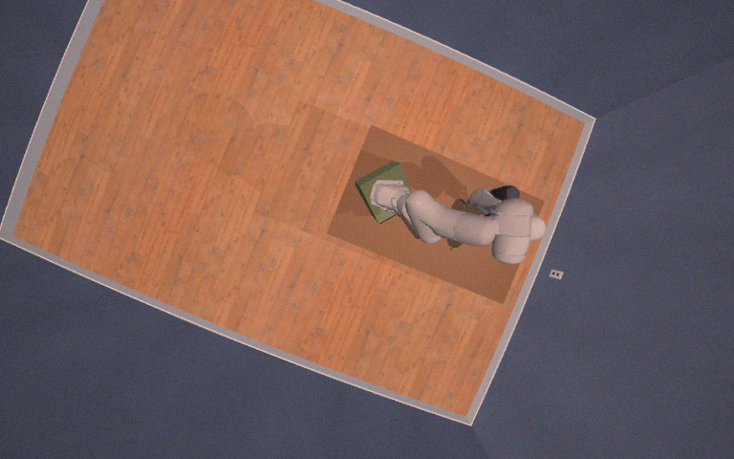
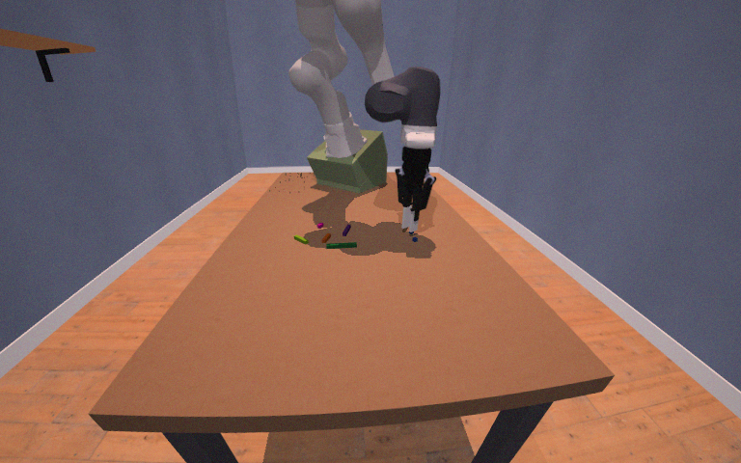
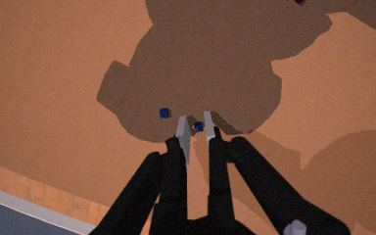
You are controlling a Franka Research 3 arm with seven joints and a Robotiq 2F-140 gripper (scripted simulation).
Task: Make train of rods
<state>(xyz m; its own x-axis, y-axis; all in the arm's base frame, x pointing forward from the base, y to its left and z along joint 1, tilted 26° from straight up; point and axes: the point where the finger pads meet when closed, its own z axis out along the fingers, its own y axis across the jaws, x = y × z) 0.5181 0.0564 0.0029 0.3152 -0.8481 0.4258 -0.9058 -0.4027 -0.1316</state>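
"What is on the table [image 1: 433, 265] [image 2: 349, 327] [image 3: 49, 98], starting at the left of the outside view?"

"The lime rod [image 1: 454, 248] [image 2: 300, 238] comes first. It lies flat and a bit slanted."

"And next?"

"The little magenta rod [image 2: 319, 225], farther back. Then the orange rod [image 2: 326, 237], slanted, near the lime one."

"Where is the green rod?"

"The green rod [image 2: 341, 245] is next. It is long and lies sideways, in front of the orange one. The purple rod [image 2: 346, 230] [image 3: 300, 1] is behind it, pointing away. Those two are apart."

"What is behind them?"

"A big green block [image 1: 381, 213] [image 2: 349, 172], with the arm [image 1: 449, 222] [image 2: 322, 81] standing on it."

"What is the gripper [image 2: 409, 229] [image 3: 197, 123] doing?"

"It is well to the right, pointing down. Its fingers are just a little open. They grip nothing."

"Is a rod there?"

"Yes, a small blue rod [image 2: 411, 232] [image 3: 198, 126] shows in the gap between the fingertips, with room on both sides. The other blue rod [image 2: 414, 239] [image 3: 164, 113] sits on the table near it, outside the fingers."
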